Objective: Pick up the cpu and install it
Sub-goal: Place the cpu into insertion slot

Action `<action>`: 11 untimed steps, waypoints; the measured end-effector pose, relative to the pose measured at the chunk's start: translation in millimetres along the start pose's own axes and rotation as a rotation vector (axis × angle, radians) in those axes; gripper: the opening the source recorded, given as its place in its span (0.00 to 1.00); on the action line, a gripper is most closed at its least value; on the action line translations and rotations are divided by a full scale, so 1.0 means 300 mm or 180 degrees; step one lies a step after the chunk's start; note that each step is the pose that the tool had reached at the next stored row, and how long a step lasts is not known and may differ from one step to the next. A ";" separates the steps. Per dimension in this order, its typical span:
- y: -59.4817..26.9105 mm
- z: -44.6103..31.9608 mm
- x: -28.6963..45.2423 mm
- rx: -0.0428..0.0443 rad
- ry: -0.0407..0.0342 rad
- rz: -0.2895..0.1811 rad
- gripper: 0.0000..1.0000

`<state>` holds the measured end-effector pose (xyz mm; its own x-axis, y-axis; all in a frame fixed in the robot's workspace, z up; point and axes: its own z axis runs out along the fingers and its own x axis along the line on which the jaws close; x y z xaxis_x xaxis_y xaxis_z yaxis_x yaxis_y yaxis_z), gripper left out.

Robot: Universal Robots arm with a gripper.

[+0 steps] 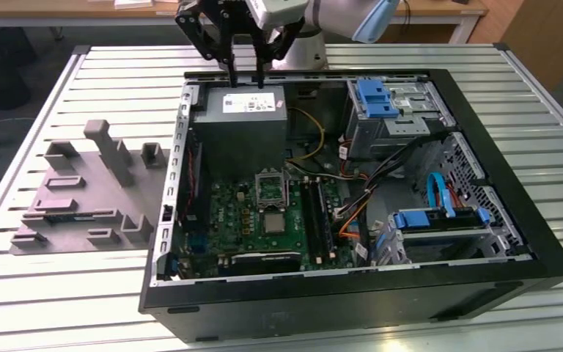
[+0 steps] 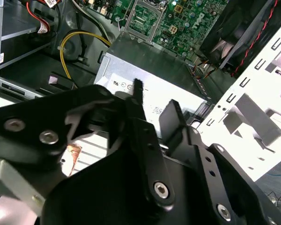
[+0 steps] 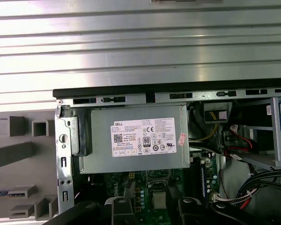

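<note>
My gripper (image 1: 246, 75) hangs open over the back edge of the open computer case (image 1: 516, 242), just above the grey power supply (image 1: 243, 128). Nothing sits between its two black fingers (image 2: 138, 93), and the power supply's label shows through the gap in the second wrist view. The cpu is in view. Below the power supply, on the green motherboard (image 1: 232, 220), lies the metal-framed socket (image 1: 270, 185), with the pale grey square cpu seated below its raised frame. The first wrist view shows the socket (image 3: 158, 197) between the fingers.
A grey plastic tray (image 1: 76, 216) with upright blocks lies on the slatted metal table (image 1: 67, 293), on the exterior view's left of the case. Inside the case are blue-tabbed drive cages (image 1: 389, 106), loose cables (image 1: 399, 169) and a fan (image 2: 234, 33).
</note>
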<state>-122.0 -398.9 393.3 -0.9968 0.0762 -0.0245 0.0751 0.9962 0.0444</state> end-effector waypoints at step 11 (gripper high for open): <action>0.000 0.000 0.000 -0.0002 0.0000 0.0000 0.11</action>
<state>-122.0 -398.9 393.3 -0.9968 0.0763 -0.0243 0.0751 0.9962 0.0450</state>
